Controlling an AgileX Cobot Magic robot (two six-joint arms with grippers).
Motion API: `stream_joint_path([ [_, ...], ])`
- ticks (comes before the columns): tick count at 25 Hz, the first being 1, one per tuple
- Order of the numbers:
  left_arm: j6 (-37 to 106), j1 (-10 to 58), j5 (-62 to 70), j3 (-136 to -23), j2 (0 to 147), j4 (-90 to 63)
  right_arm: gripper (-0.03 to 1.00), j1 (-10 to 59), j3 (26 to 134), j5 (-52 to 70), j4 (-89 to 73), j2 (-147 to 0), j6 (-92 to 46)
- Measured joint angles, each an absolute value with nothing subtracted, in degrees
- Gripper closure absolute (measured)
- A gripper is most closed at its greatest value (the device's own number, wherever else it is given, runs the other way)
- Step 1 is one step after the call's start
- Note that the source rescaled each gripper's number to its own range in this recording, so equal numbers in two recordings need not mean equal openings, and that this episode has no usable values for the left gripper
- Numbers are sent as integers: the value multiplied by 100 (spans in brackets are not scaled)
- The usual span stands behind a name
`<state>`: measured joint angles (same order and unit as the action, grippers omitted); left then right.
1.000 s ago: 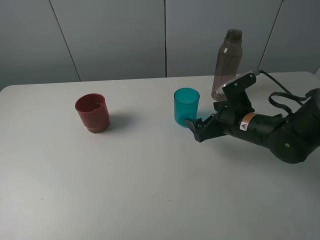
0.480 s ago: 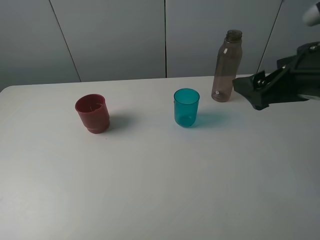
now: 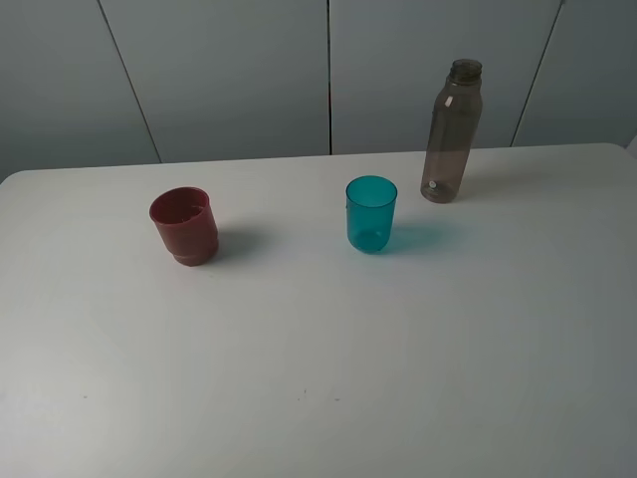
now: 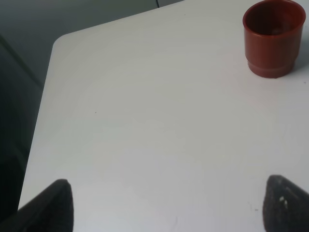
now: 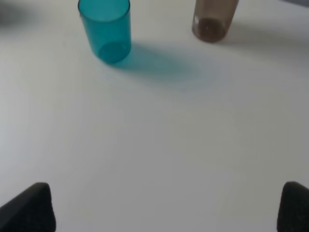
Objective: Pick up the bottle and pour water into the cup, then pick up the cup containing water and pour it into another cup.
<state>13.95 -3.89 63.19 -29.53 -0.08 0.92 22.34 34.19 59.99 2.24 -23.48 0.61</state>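
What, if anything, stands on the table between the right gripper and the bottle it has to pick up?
Nothing visible does. In the right wrist view the open right gripper faces bare table up to the bottle. The teal cup stands off to one side of that line, apart from the bottle.

Smoky translucent plastic bottle [image 3: 451, 132], teal translucent cup [image 3: 371, 213] — opaque dark-red cup [image 3: 185, 225], matt white table [image 3: 318, 358]

Dark, blunt gripper fingertips [image 5: 29, 205], matte black.
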Motion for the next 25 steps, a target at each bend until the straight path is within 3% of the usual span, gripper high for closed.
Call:
stream_joint_path([
  [4,1395,-389,6319,-2953,-8,92,-3,2234,3419,6596,0,-1616,46],
  [14,1395,-389,6319,-2953,-8,92,-3,2234,3419,6668,-117,-187,41],
  [25,1395,-389,6319,-2953,-8,92,-3,2234,2998,6463,-118,-10,65],
])
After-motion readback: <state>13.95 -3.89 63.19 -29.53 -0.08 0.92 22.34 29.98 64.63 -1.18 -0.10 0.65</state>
